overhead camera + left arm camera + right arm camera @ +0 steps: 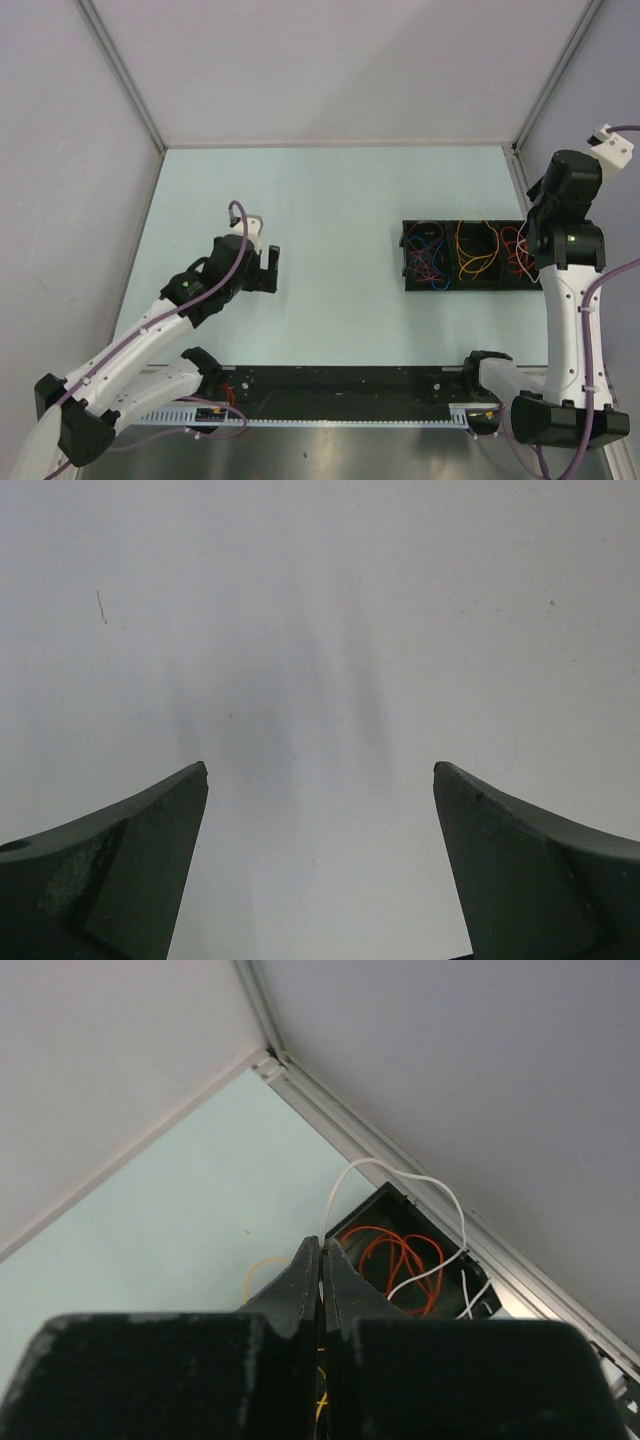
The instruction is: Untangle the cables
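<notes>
Left end effector (320, 768) gapes wide over the desk (330, 200) toward its left edge; right end effector (321, 1245) is pinched closed above the black tray (405, 270) at the right edge, which holds the cables (475, 255).

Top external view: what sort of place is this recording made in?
Probably a lab robot cell: plain pale walls with metal corner rails box in a mint-green table, the left arm and right arm are bolted at its near edge, and a black divided tray holds loose coloured cables.
</notes>
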